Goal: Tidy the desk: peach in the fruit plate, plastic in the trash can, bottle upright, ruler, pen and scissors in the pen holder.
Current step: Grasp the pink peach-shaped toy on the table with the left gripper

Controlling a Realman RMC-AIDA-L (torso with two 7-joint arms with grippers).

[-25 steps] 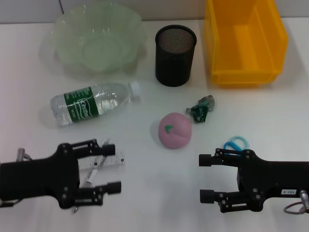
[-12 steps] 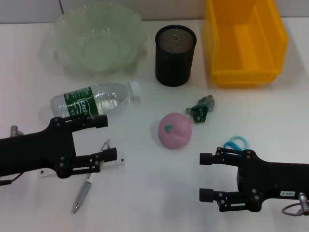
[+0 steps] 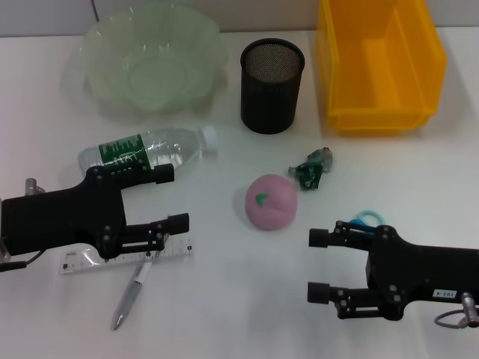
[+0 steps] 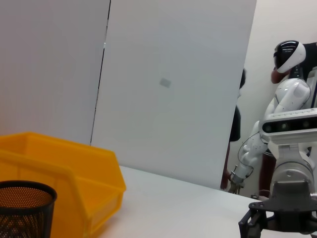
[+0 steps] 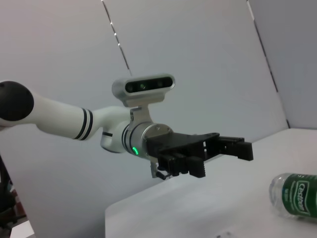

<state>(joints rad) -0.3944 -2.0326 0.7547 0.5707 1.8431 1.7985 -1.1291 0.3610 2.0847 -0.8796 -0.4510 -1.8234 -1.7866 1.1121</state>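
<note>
Head view | left gripper [image 3: 170, 196] spread wide, empty, above clear plastic ruler [image 3: 127, 260] | right gripper [image 3: 320, 265] wide, empty, beside light-blue-handled scissors [image 3: 364, 220]

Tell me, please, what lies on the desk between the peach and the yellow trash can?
In the head view, only the crumpled green plastic lies between the peach and the trash can; the rest of that stretch of desk is bare.

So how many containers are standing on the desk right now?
3, all along the far edge: the fruit plate on the robot's left, the pen holder in the middle, the trash can on the right. None appear hidden.
</note>
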